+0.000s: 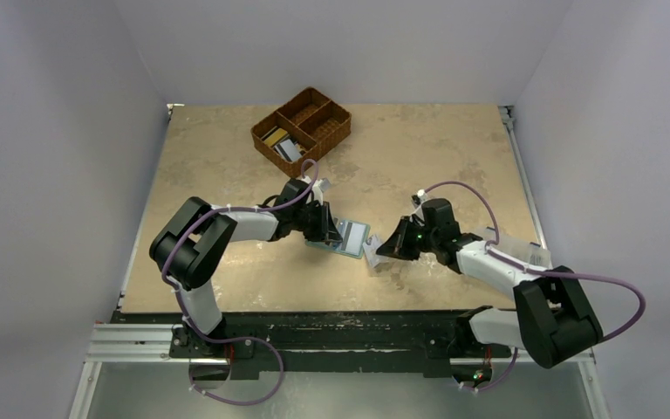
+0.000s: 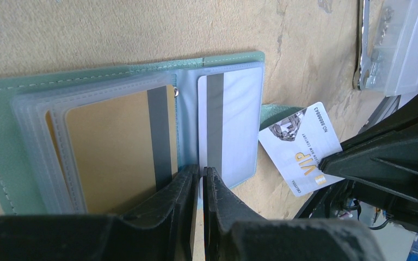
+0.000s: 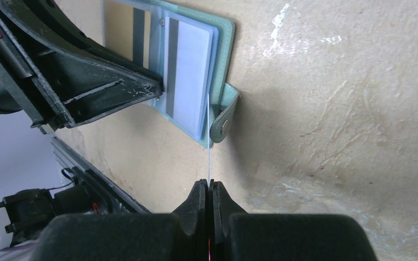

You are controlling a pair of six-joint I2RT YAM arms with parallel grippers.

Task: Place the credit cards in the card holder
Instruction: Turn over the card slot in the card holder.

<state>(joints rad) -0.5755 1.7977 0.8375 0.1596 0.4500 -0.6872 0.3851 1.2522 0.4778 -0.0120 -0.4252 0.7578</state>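
The teal card holder (image 1: pixel 352 236) lies open on the table. In the left wrist view the card holder (image 2: pixel 0 125) shows clear sleeves holding a yellowish card (image 2: pixel 109 147) and a white card (image 2: pixel 239 119), both with grey stripes. My left gripper (image 2: pixel 200 169) is shut on the holder's near edge, between the two pages; it also shows in the top view (image 1: pixel 325 227). My right gripper (image 3: pixel 208 184) is shut on a white VIP card (image 2: pixel 299 145), seen edge-on in the right wrist view (image 3: pixel 208 157), its far end at the holder's snap tab (image 3: pixel 224 117).
A brown wicker basket (image 1: pixel 301 129) with more cards in one compartment stands at the back of the table. A clear plastic box (image 2: pixel 408 43) and a silver wrench (image 2: pixel 362 49) lie to the right of the holder, behind my right arm.
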